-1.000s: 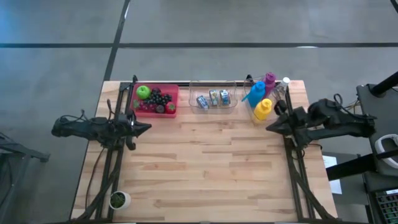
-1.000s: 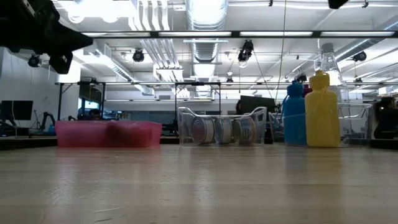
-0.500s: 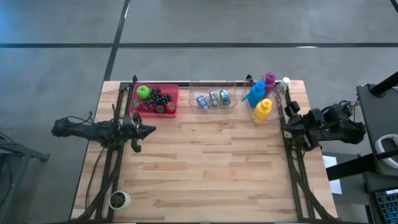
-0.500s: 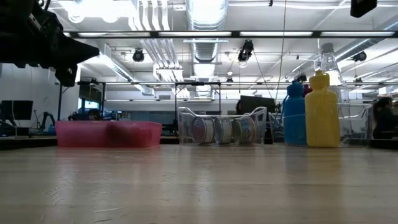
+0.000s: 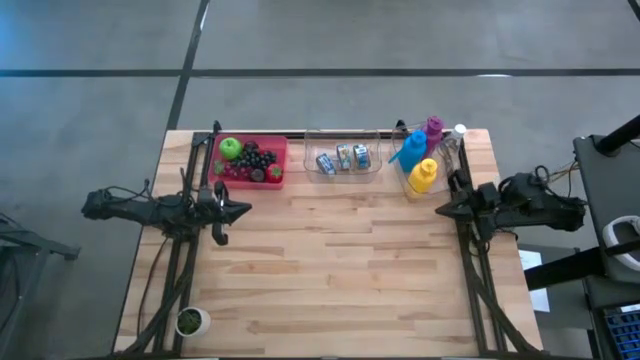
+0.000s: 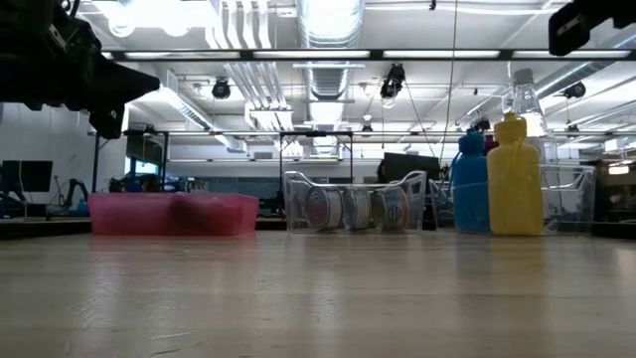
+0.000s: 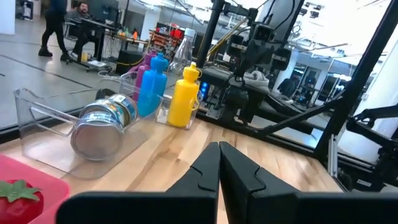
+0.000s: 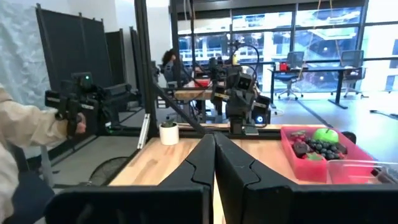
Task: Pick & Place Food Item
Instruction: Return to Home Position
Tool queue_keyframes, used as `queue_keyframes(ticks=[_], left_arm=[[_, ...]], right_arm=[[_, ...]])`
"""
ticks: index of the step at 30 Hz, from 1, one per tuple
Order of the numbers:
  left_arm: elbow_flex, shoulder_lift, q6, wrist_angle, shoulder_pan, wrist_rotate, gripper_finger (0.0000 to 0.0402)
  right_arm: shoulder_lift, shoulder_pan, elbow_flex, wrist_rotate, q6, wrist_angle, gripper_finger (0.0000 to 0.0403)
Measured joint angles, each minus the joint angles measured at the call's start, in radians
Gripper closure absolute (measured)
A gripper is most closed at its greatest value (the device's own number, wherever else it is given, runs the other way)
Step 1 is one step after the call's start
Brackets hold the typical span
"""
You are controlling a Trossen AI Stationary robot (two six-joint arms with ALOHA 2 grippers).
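The food is where you want it. The red transparent bin [image 5: 281,145] sits at 11 o'clock on the light wooden table [image 5: 340,260], with a green apple [image 5: 231,148], a cluster of dark grapes [image 5: 259,160] and a red strawberry [image 7: 15,196] inside.

Your left gripper [image 5: 238,208] hangs at the table's 9 o'clock edge, fingers pressed together and holding nothing, near the bin's front wall. Your right gripper [image 5: 437,209] is at the 3 o'clock edge, its fingers also together and empty. It points inward, near the yellow squeeze bottle [image 5: 423,175].

Only parking the arms looks to be left, so the risks are in the sweep:
- **Right arm:** swinging it toward 12 o'clock could clip the yellow bottle and tip it into the blue plastic bottle [image 5: 410,150] behind.
- **Left arm:** dropping it while it drifts toward 12 o'clock could nudge the bin and spill the fruit.
- **Bystander:** a person in a light sleeve [image 8: 25,130] stands beyond the table, so watch for any wide outward swing.
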Motion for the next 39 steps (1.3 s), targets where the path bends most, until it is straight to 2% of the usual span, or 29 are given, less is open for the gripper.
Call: queue_keyframes(ticks=[15, 19, 24, 32, 39], left_arm=[[-0.001, -0.001, 0.003, 0.0, 0.0, 0.0, 0.0392], [-0.001, 0.0, 0.049, 0.0, 0.0, 0.0, 0.039], [-0.001, 0.0, 0.103, 0.0, 0.0, 0.0, 0.0395], [-0.001, 0.0, 0.265, -0.001, 0.0, 0.0, 0.0392], [-0.001, 0.0, 0.289, -0.001, 0.0, 0.0, 0.039]], right_arm=[[0.0, 0.0, -0.377, 0.004, 0.01, 0.437, 0.0394], [0.01, 0.0, -0.386, 0.021, 0.006, 0.415, 0.0394], [0.007, 0.0, -0.386, 0.022, -0.078, 0.407, 0.0394], [0.009, 0.0, -0.386, 0.048, -0.121, 0.322, 0.0394], [0.014, 0.0, -0.386, 0.048, -0.146, 0.322, 0.0394]])
